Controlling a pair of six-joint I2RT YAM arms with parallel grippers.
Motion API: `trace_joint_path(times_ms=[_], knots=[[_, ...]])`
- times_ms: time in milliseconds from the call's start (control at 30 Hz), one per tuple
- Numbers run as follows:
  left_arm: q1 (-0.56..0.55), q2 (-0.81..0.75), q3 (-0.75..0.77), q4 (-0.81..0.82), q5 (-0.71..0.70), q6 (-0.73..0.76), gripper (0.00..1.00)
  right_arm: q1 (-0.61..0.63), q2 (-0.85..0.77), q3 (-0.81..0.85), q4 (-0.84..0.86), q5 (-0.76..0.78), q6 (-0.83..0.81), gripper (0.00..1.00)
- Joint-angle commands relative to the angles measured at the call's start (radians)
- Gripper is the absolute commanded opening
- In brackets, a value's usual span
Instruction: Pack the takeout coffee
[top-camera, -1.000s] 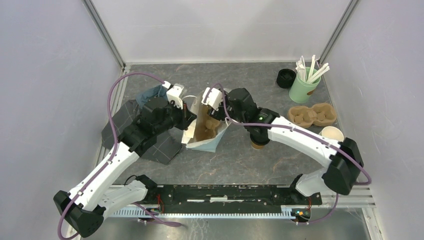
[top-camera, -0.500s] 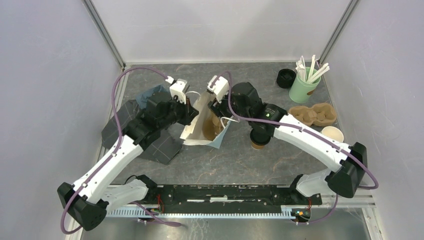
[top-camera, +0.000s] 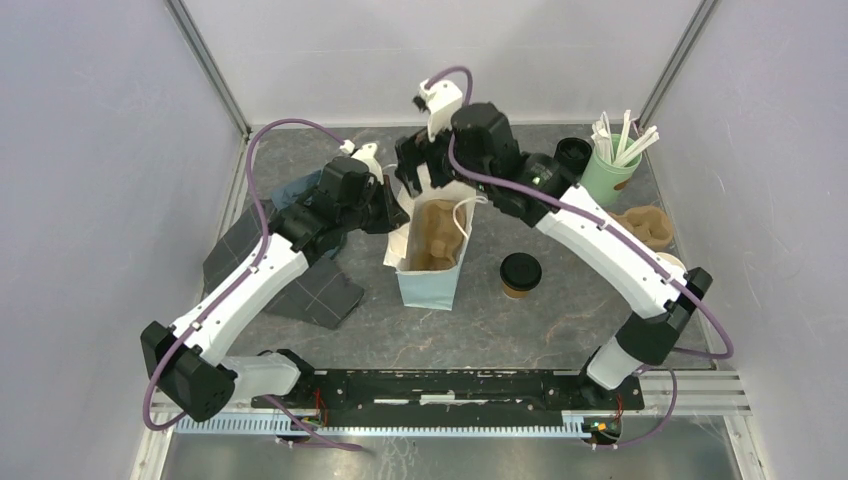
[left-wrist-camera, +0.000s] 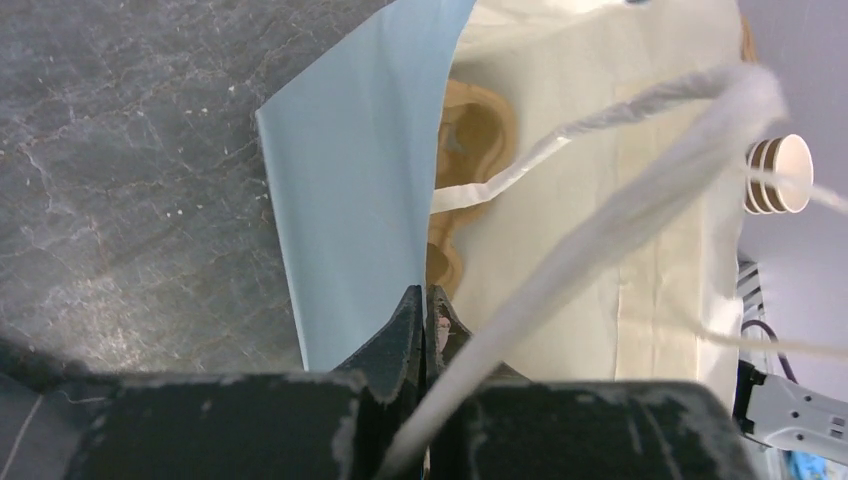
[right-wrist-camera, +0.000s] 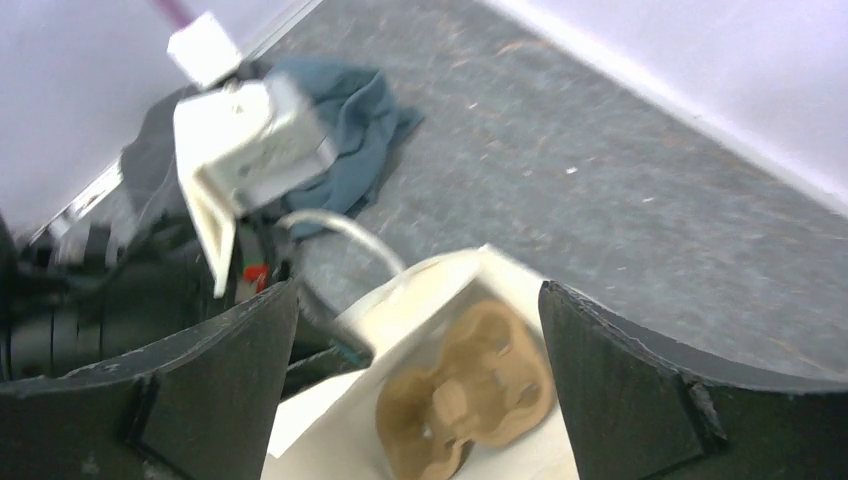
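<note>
The coffee cup stands just right of the bag. The left gripper has its fingers pinched together, seemingly on the bag's left rim. The right gripper hangs over the bag, fingers wide apart.

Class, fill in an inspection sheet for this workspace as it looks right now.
Surface: grey marbled table.
Job's things: lidded coffee cup stands on the table, right of the upright paper bag; pulp carrier inside the bag.
Clutter: dark mats, blue cloth, stirrer cup, spare carrier.
Grippers: left end effector shut on the bag's wall; right end effector open at the bag's far end.
Cables: purple cable along each arm.
Surroundings: plain white walls.
</note>
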Motion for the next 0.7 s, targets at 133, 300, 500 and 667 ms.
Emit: trace_joint_path(times_ms=[133, 300, 500, 667], knots=[[0.001, 0.015, 0.062, -0.05, -0.054, -0.108, 0.02, -0.109, -0.019, 0.247, -0.362, 0.244, 0.109, 0.98], [0.0, 0.028, 0.08, -0.057, -0.041, -0.109, 0.02, -0.118, -0.163, -0.018, -0.322, 0.13, 0.165, 0.98], [0.0, 0.061, 0.108, -0.077, -0.037, -0.13, 0.02, -0.115, -0.261, -0.332, -0.148, -0.028, 0.215, 0.98], [0.0, 0.076, 0.123, -0.077, -0.024, -0.149, 0.02, -0.112, -0.255, -0.419, -0.044, 0.025, 0.241, 0.88]])
